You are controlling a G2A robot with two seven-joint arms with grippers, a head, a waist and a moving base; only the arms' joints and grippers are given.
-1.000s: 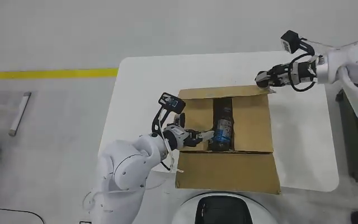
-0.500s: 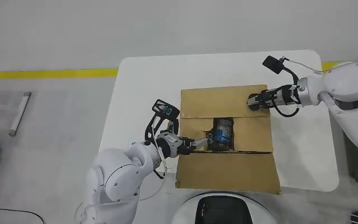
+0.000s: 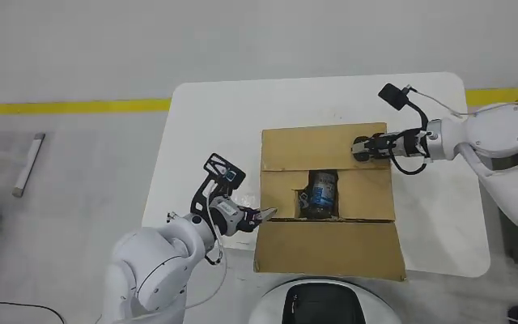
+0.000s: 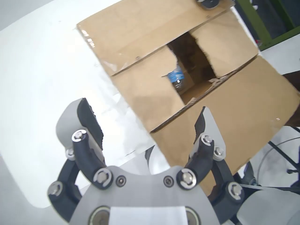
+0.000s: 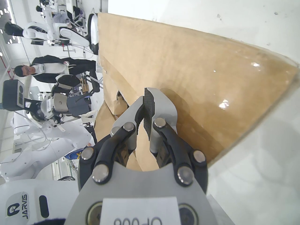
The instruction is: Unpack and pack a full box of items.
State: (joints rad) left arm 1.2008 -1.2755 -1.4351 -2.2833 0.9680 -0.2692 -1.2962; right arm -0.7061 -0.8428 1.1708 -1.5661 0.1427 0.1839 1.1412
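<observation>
White table (yellow floor stripe beyond) bears box; left gripper gapes empty; right gripper closed.

box — matt cardboard | tape glossy | table — smooth | bottle clear plastic

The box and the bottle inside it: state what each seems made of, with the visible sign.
Box: brown corrugated cardboard, matte; torn flap edges show fluting. Bottle: probably clear plastic, glossy; its body looks see-through beside a blue label, though flaps hide most of it.
</observation>
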